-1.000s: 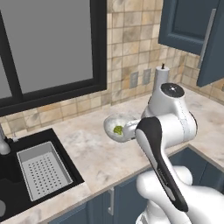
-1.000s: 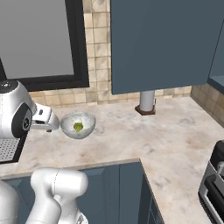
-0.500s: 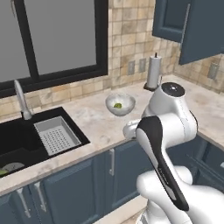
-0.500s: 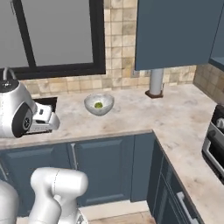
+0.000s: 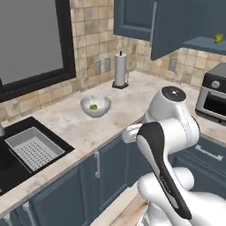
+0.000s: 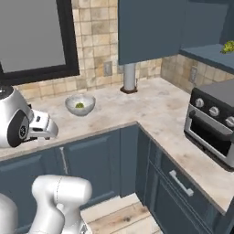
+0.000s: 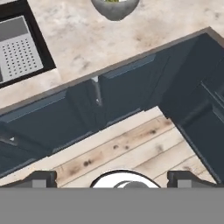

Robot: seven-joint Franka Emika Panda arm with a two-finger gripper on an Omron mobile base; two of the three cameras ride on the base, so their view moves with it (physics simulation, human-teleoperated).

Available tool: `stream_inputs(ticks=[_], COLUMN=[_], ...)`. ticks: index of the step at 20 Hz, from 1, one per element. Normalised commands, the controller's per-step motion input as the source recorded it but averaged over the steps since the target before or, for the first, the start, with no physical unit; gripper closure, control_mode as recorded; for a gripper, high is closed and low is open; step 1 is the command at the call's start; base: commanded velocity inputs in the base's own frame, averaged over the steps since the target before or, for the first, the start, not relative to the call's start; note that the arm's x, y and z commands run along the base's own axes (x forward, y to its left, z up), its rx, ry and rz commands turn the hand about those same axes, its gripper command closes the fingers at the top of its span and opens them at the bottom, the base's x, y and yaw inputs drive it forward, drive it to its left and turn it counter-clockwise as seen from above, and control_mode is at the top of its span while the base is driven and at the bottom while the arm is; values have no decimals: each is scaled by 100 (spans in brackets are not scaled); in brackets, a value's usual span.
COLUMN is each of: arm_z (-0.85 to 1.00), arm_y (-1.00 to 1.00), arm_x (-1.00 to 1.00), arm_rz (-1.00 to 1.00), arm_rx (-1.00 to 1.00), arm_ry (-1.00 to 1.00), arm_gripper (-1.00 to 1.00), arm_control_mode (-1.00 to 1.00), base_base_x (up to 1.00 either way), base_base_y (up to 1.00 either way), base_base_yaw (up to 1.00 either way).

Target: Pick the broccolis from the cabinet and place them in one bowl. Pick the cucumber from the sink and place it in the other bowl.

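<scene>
Hanging off the edge of the worktop, the pincer points down at the wooden floor before the low blue cupboard doors; its two dark tips stand wide apart at the bottom of the hand view, with nothing between them. In the base views the pincer itself is hard to make out, tucked behind the white arm.

Well ahead of the pincer, on the worktop, sits the whitish glassy bowl with one small yellow-green broccoli inside; in the hand view the bowl is cut off by the top edge. Beyond the bowl stands a paper-towel roll against the tiled wall.

High above and far to the side of the pincer, the cabinet stands open, and a second broccoli lies on its shelf, partly cut off by the frame edge.

To the other side lies the black sink with its grey perforated tray; most of the basin is out of frame, so its contents cannot be told.
</scene>
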Motion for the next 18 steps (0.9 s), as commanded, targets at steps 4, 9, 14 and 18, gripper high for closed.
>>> stream_inputs(ticks=[4, 9, 14, 18], arm_z=[0, 0, 0, 0], arm_y=[0, 0, 0, 0], arm_x=[0, 0, 0, 0], arm_rz=[0, 0, 0, 0], arm_rx=[0, 0, 0, 0], arm_ry=[0, 0, 0, 0], arm_gripper=[-100, -100, -100, -100], arm_control_mode=[100, 100, 100, 100], base_base_x=[23, 28, 53, 69], base_base_y=[0, 2, 17, 31], base_base_yaw=[-85, -86, -74, -59])
